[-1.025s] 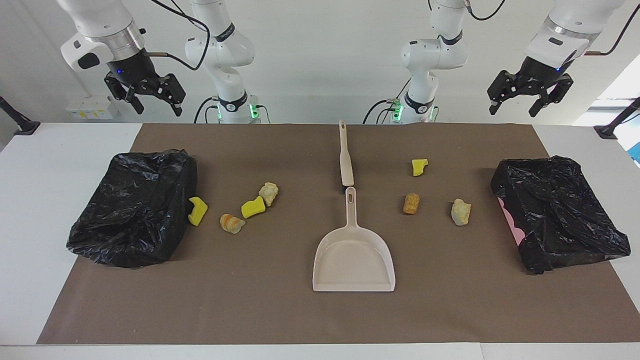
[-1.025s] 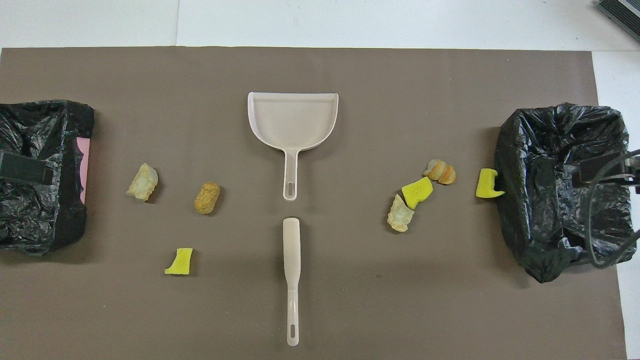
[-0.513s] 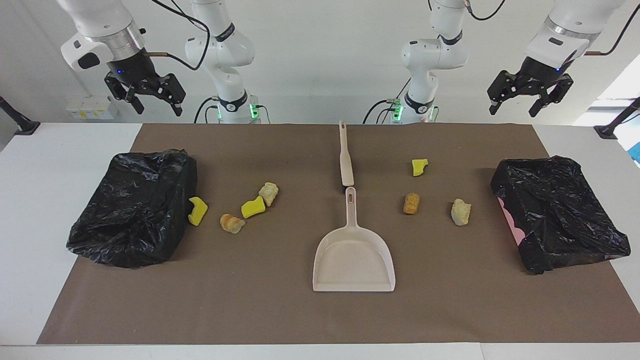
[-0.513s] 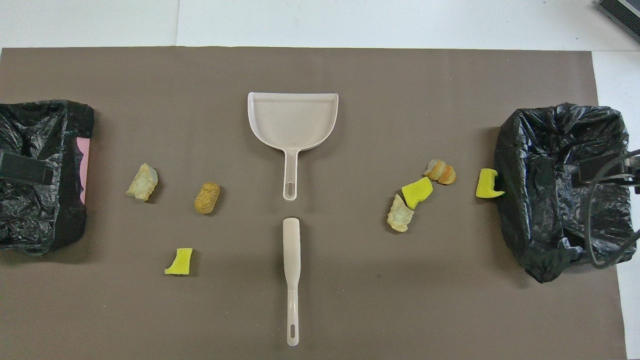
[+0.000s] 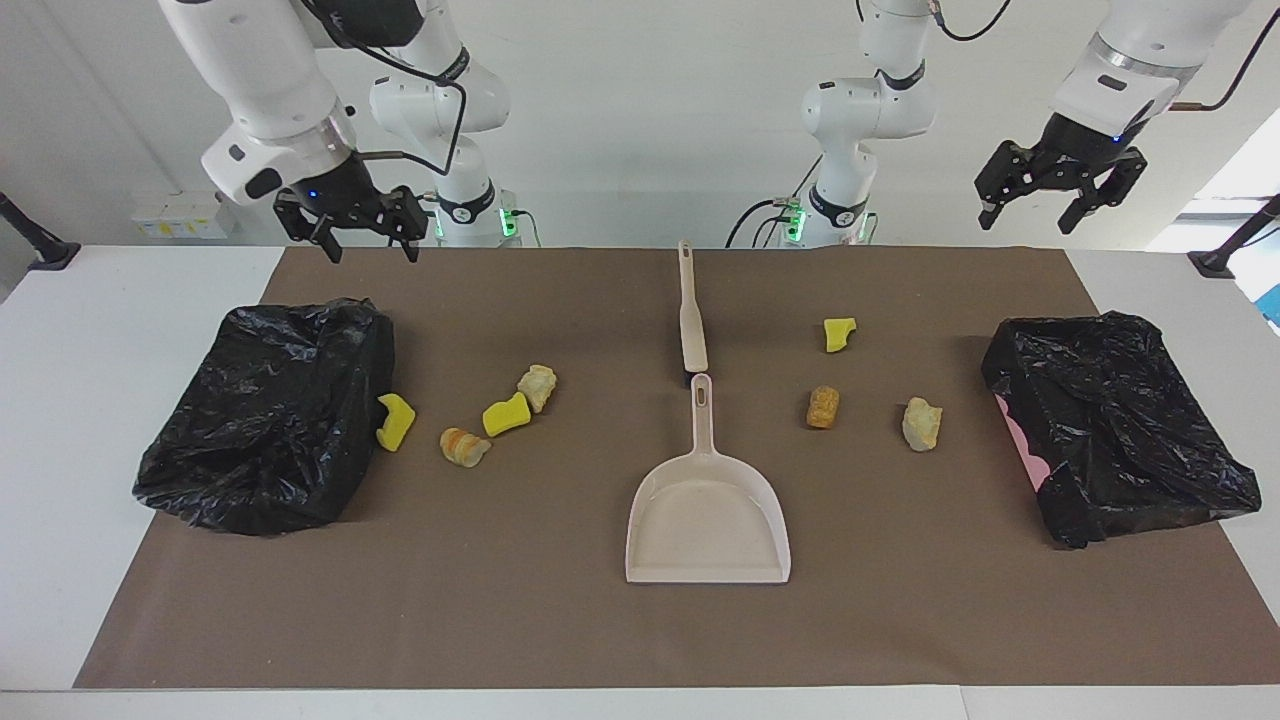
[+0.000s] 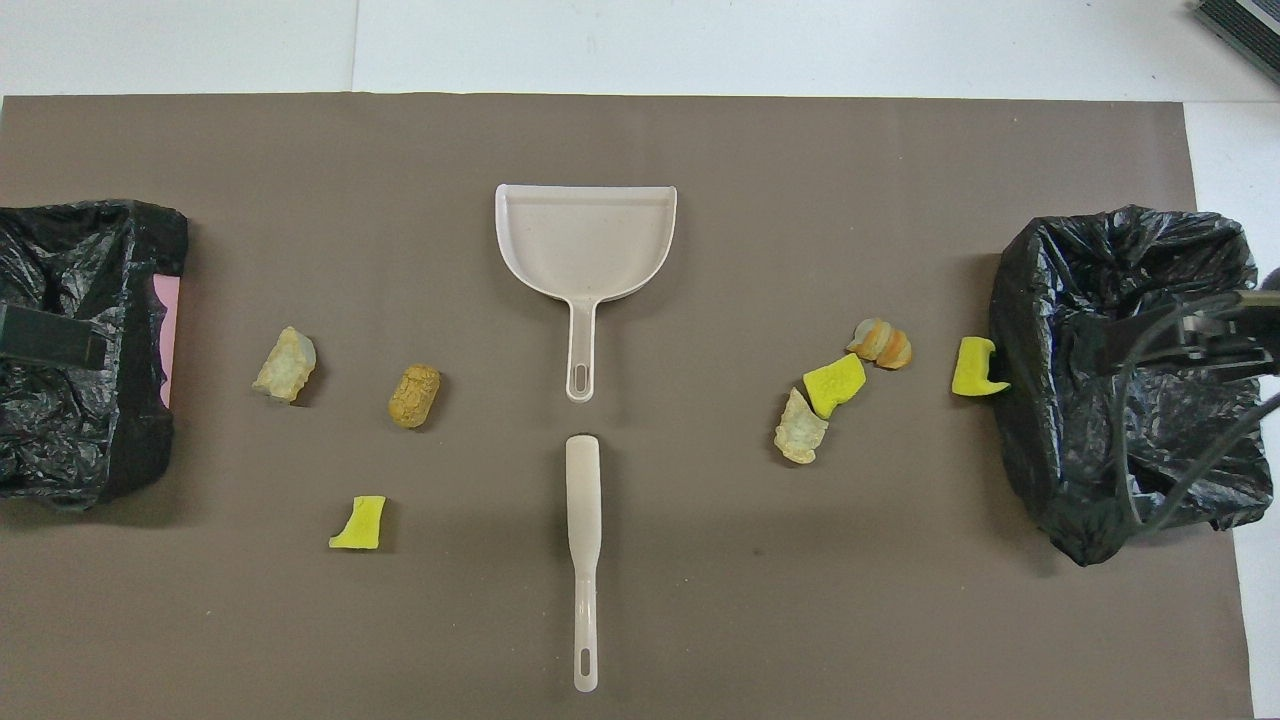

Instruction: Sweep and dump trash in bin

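Both arms up at the robots' end, nothing gripped.
Right tool: fingers spread, empty, hanging above the black-lined bin at the right arm's end. Touching nothing.
Left tool: also spread and empty, high over the other bin at the left arm's end. Looks parked, waiting.

Brush nearest the robots, mid-tabletop between the two arms. Long axis straight out from the robots, thin handle end toward them, head just short of the dustpan handle, not touching.

Trash all loose on the brown mat, none in the pan:
- four pieces toward the right arm's end, one yellow chunk right against that bin
- three pieces toward the left arm's end, spread apart, the yellow one nearest the robots

Dustpan farthest out, in line with the brush, handle pointing back at the robots, mouth facing away.

Key relation: brush handle roughly equal reach for both arms; right tool sits lower and closer in, so likely first grab, across the handle's narrow width.
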